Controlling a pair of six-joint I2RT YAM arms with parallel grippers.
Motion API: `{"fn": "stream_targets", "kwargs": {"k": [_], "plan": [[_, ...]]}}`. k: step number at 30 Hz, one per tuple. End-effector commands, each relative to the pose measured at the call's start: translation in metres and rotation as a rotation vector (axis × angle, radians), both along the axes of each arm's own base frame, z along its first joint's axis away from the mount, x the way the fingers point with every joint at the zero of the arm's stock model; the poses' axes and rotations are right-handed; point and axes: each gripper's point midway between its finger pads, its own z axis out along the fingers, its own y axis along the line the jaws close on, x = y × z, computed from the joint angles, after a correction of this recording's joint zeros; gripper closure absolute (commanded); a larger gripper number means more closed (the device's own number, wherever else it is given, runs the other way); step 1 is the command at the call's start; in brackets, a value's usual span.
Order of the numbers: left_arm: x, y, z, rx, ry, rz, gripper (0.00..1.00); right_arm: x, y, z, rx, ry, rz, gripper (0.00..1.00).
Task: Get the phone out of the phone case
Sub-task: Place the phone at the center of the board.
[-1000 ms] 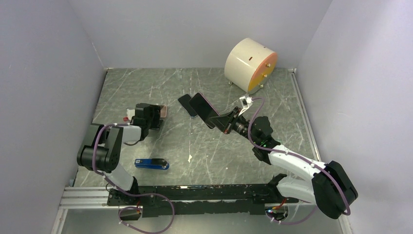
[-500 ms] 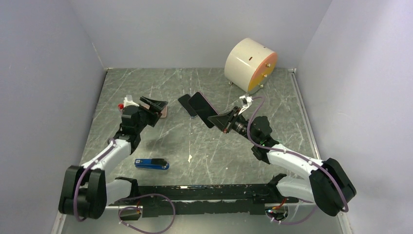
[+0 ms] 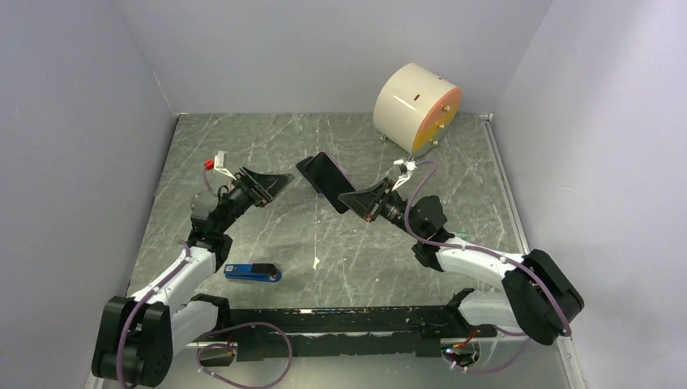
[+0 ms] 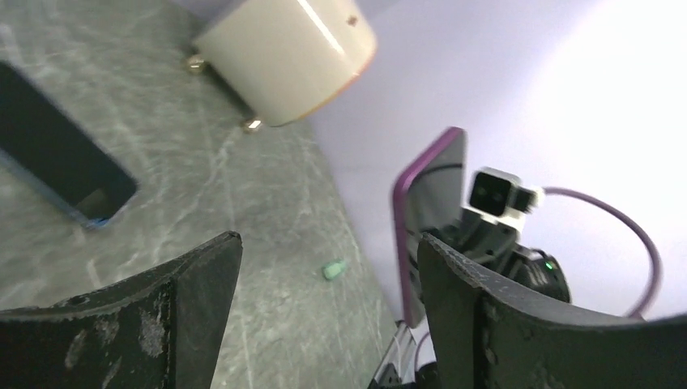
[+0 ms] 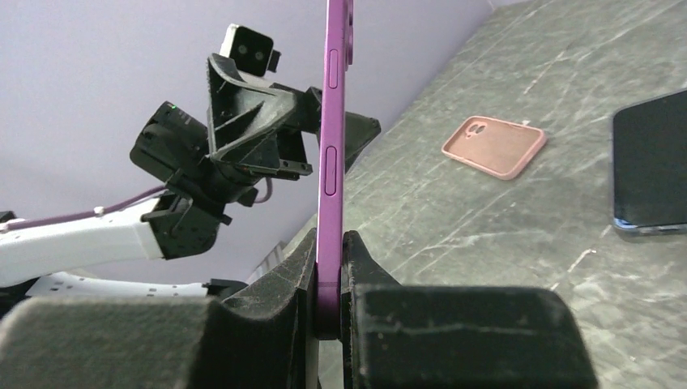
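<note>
Moved since the earlier overhead frames: left gripper (image 3: 272, 185), lifted off the tabletop left of frame centre and swung toward the middle. Its fingers are spread wide and nothing is held.

Grip unchanged: right gripper (image 5: 330, 243), clamped on the lower edge of the purple phone (image 5: 333, 113). The phone is held tilted above the table (image 3: 324, 243), at the centre of the overhead frame.

Pink case (image 5: 494, 146): laid flat on the table, well apart from the phone, so the phone is judged already free of it.

Dark slab (image 3: 309, 169), just behind the held phone: it is a phone, not a case.

Room: little bare tabletop is left between the two grippers. A cream drum (image 3: 416, 107) stands well apart at upper right, and a blue tool (image 3: 253, 272) lies at lower left near the left arm.
</note>
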Motion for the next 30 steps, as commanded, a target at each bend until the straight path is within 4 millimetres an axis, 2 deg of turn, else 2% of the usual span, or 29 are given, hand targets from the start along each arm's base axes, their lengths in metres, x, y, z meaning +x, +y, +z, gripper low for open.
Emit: {"fn": "stream_targets", "kwargs": {"k": [1, 6, 15, 18, 23, 27, 30], "plan": [[-0.027, -0.025, 0.044, -0.056, -0.215, -0.165, 0.17, -0.007, 0.005, 0.054, 0.167, -0.115, 0.032, 1.0], [-0.039, -0.044, 0.057, -0.082, -0.281, -0.244, 0.2, -0.012, 0.015, 0.059, 0.193, -0.112, 0.07, 1.0], [-0.037, -0.053, 0.047, -0.071, -0.233, -0.241, 0.26, -0.021, 0.019, 0.072, 0.228, -0.138, 0.107, 1.0], [-0.04, -0.058, 0.051, -0.092, -0.254, -0.268, 0.31, -0.023, 0.022, 0.072, 0.23, -0.139, 0.124, 1.0], [-0.046, -0.066, 0.059, -0.124, -0.299, -0.34, 0.47, -0.025, 0.029, 0.068, 0.24, -0.115, 0.159, 1.0], [-0.047, -0.067, 0.059, -0.153, -0.311, -0.351, 0.66, -0.026, 0.035, 0.065, 0.235, -0.103, 0.182, 1.0], [-0.047, -0.067, 0.057, -0.16, -0.303, -0.353, 0.74, -0.024, 0.037, 0.061, 0.224, -0.092, 0.188, 1.0]]}}
